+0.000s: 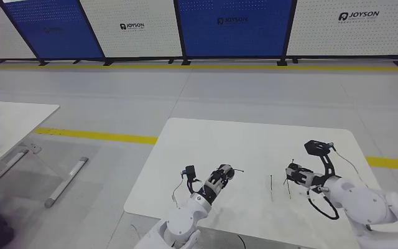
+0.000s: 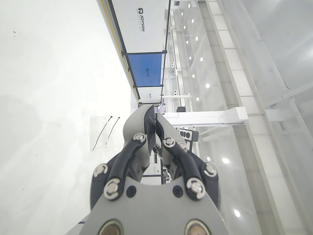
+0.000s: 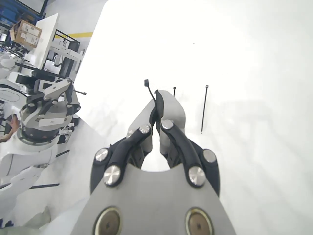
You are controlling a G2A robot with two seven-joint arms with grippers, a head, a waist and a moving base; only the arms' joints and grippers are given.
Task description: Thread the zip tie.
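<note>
Here, right gripper (image 3: 156,96) pinches a thin black zip tie (image 3: 146,83); left gripper (image 2: 155,110) clamps a second tie (image 3: 84,93).

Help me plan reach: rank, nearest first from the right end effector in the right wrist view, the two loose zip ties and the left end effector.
1. Half-hidden zip tie, just behind the right end effector.
2. Fully visible zip tie, just beyond that.
3. Left end effector, far off the other side.
</note>
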